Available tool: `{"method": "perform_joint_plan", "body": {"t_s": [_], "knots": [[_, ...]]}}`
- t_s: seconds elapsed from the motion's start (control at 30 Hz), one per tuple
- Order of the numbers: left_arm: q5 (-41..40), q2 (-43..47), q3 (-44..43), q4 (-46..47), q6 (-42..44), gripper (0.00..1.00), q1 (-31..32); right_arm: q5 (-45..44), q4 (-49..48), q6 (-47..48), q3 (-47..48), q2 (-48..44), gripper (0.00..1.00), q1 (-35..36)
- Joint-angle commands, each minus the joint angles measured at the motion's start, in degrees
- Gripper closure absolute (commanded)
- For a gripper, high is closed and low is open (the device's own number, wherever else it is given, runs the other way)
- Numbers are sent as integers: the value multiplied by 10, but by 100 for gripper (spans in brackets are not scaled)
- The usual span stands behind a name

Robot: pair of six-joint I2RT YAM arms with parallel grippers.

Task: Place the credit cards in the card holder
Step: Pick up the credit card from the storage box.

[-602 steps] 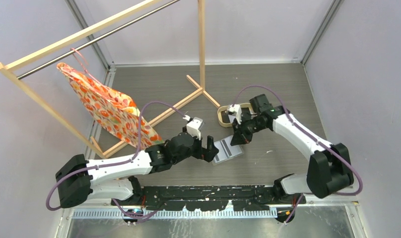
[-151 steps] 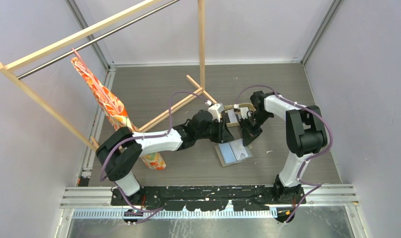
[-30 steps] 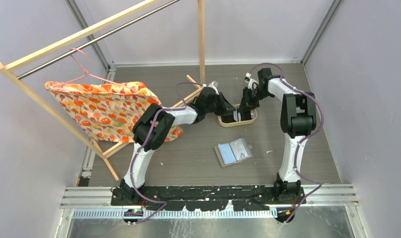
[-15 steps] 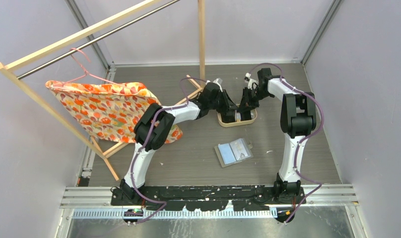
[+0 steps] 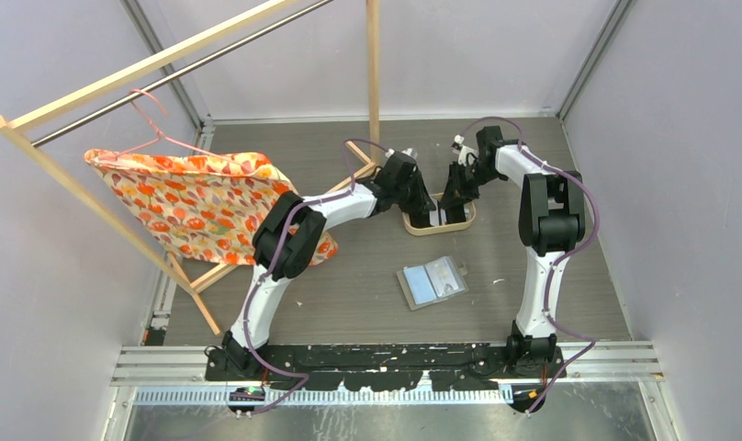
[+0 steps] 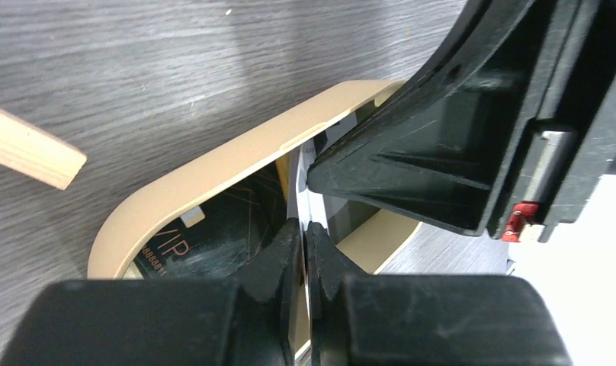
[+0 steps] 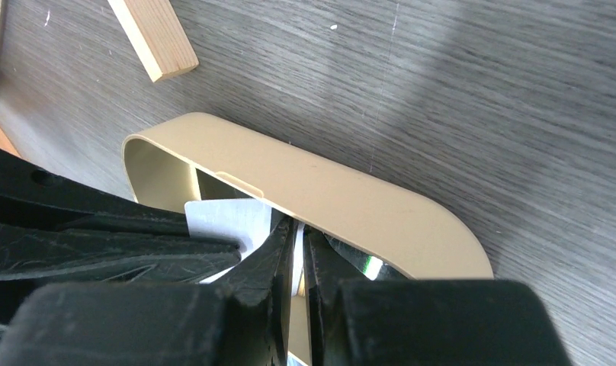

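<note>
An oval light-wood tray (image 5: 466, 219) sits at mid-table with both grippers dipped into it. My left gripper (image 6: 305, 229) is shut on the edge of a whitish credit card (image 6: 308, 200) standing upright over the tray (image 6: 213, 179). A black credit card (image 6: 213, 236) lettered VIP lies flat in the tray. My right gripper (image 7: 299, 232) is shut on a thin white card edge; a white card face (image 7: 222, 217) shows beside the left fingers. Whether both hold the same card I cannot tell. The grey card holder (image 5: 432, 282) lies open nearer the arms, away from both grippers.
A wooden clothes rack (image 5: 374, 83) stands behind the tray, with its floor bars (image 5: 349, 184) close to the tray's left side. The end of one bar (image 7: 152, 34) lies just past the tray rim (image 7: 328, 191). A flowered orange bag (image 5: 202, 207) hangs at the left.
My left wrist has swung over to the tray, and its jaws closed from wide open. The right arm has also moved down into the tray; the tray and the card holder have stayed put.
</note>
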State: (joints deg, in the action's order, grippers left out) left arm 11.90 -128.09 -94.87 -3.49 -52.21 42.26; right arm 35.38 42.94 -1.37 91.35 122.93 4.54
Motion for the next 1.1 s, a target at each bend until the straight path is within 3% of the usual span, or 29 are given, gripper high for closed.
{"method": "perform_joint_plan", "body": {"t_s": [0.0, 0.07, 0.4, 0.83, 1.07], "knots": [[-19, 4, -21, -27, 25, 95, 4, 16, 3, 5, 13, -23, 85, 4], [-20, 11, -14, -15, 29, 100, 4, 21, 4, 9, 13, -29, 84, 3], [-27, 78, 64, 106, 53, 100, 4, 28, 0, 49, -5, -122, 66, -12], [20, 154, 168, 259, 94, 100, 4, 191, 67, 184, -31, -223, 67, -57], [41, 221, 234, 316, 132, 100, 30, 226, 100, 237, -76, -316, 67, -74]]}}
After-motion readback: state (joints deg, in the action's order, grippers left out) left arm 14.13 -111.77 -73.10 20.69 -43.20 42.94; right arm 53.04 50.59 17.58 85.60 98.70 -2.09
